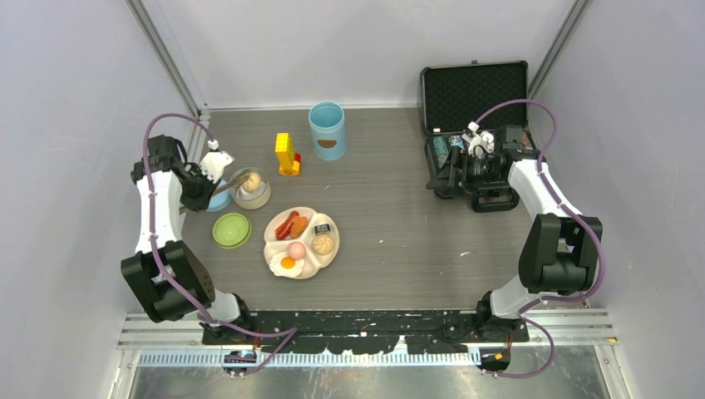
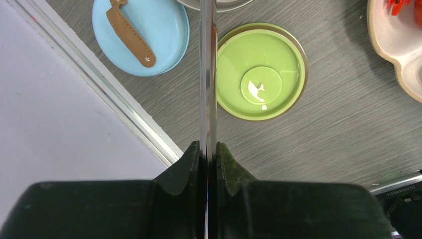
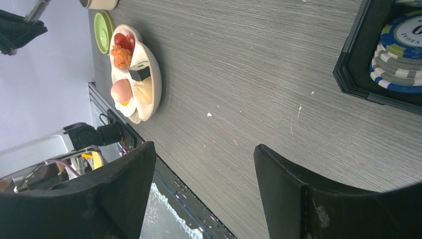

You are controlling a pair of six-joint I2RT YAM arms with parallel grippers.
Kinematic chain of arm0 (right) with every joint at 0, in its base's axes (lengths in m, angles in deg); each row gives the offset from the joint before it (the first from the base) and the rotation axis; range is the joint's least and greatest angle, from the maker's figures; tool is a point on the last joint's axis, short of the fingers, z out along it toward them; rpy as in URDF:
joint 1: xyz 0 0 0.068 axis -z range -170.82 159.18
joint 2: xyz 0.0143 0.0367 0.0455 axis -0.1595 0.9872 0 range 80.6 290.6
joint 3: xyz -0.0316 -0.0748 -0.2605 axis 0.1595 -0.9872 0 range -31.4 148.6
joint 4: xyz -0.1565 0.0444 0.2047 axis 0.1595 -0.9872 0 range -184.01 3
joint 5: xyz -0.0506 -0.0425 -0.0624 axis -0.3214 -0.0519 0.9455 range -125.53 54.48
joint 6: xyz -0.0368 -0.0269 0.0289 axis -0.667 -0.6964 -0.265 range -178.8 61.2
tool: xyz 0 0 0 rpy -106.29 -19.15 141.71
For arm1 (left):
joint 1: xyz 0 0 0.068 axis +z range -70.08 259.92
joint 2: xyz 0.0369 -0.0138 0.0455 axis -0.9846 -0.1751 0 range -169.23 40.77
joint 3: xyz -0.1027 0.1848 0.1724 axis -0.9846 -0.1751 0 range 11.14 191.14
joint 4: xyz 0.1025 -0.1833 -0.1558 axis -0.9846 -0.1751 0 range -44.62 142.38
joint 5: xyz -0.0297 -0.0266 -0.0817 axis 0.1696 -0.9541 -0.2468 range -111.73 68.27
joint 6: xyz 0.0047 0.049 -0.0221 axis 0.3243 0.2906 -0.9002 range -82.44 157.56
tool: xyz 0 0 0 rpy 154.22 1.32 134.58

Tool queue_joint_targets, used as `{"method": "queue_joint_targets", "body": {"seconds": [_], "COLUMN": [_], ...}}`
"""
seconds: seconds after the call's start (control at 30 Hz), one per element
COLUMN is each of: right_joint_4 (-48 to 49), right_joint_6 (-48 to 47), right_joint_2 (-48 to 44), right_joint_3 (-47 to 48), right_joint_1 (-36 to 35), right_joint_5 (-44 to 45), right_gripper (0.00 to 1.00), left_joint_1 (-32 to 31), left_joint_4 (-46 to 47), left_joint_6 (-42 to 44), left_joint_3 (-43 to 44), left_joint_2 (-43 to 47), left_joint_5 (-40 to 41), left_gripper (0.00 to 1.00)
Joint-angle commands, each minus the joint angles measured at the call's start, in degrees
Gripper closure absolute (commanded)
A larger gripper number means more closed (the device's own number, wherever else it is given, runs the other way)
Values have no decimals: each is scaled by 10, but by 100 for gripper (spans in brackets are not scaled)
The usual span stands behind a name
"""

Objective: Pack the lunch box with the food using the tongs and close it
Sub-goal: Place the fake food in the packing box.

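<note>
Bare tabletop (image 1: pixel 399 224) between plate (image 1: pixel 272 235) and black case (image 1: pixel 474 91), yellow toy (image 1: pixel 286 155) beside canister (image 1: pixel 327 130)

We find a white sticker (image 2: pixel 398 188) on a black part (image 2: pixel 405 211), its digit row upside down, unreadable. The top poker chip (image 3: pixel 408 27) in the black case (image 3: pixel 354 74) bears print, too partial to read.

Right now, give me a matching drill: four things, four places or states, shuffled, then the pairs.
1 tongs
2 green lid
3 canister
4 chips

A in the black case
B flat, left of the plate
C upright at the back, open-topped
D clamped in the left pincer

Pairs: 1-D, 2-B, 3-C, 4-A
</note>
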Motion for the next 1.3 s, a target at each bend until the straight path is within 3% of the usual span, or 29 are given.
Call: {"method": "queue_joint_targets", "body": {"seconds": [0.0, 0.27, 0.7, 1.03, 1.27], "right_joint_4": [11, 12, 11, 11, 12], "right_joint_6": [-2, -2, -3, -2, -2], "right_joint_2": [-3, -2, 0, 4, 8], "right_joint_3": [-2, -2, -4, -2, -2], "right_joint_1": [4, 6, 12, 13, 14], "right_joint_5": [1, 4, 6, 2, -2], "right_gripper": [23, 23, 22, 22, 22], "left_joint_1": [-1, -17, -29, -21, -24], "left_joint_4": [49, 76, 50, -12, -115], "left_joint_6": [-9, -12, -13, -38, -17], "left_joint_3": [-9, -30, -13, 58, 105], "left_joint_2": [-9, -29, -34, -26, 11], "left_joint_5": [-4, 20, 12, -21, -72], "left_gripper": [100, 100, 65, 65, 62]}}
